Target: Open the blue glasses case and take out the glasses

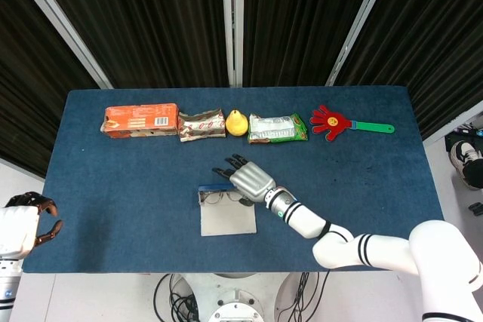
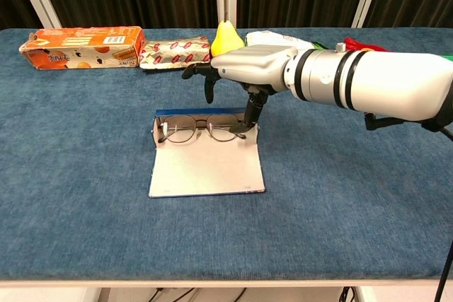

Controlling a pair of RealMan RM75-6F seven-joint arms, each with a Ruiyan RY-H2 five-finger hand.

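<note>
Nearest: blue glasses case (image 2: 205,164) lying open on counter (image 2: 85,196), grey lid flap flat toward the near edge, blue tray at its far side. Glasses (image 2: 202,129) propped in the tray, lenses facing front, not yet out. Just behind/above: right hand (image 2: 233,79) hovering over the case w/ fingers (image 2: 252,107) pointing down, one reaching to the frame's right end; can't tell if actually pinching it or only touching. Left hand (image 1: 26,220) off counter at near-left corner, fingers loosely curled, holding nothing. Judging by this: opening done, step now = sliding and turning the open case, glasses inside. Next probably needs a firm pinch on frame, then lift straight up w/o dragging the case. Far row, close together: orange box (image 2: 81,46), snack pack (image 2: 175,54), pear (image 2: 226,42), green pack (image 1: 278,128), red clapper (image 1: 339,123).
</note>
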